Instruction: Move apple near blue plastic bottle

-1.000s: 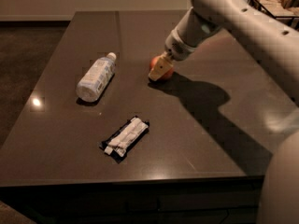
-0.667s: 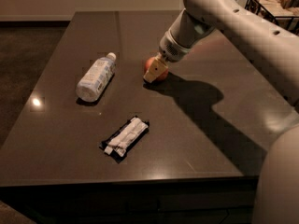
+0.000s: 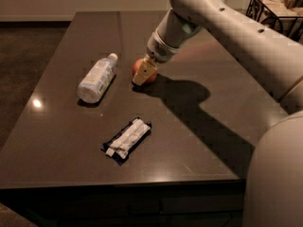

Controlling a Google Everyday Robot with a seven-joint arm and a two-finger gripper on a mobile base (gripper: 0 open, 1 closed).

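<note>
Gripper (image 3: 143, 74) grasps apple (image 3: 138, 66) on table (image 3: 66, 145), just beside blue plastic bottle (image 3: 97, 78), w/o touching it. Snack packet (image 3: 127, 138) lies apart, nr front edge.

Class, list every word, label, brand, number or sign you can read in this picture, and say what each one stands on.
Label on the blue plastic bottle: there is print, but it is too blurred to read.
Wrapper of the snack packet: pale markings, too blurred to read.
The tool, down at the apple near the bottle's cap: no text visible.
Nothing here can be quoted.
</note>
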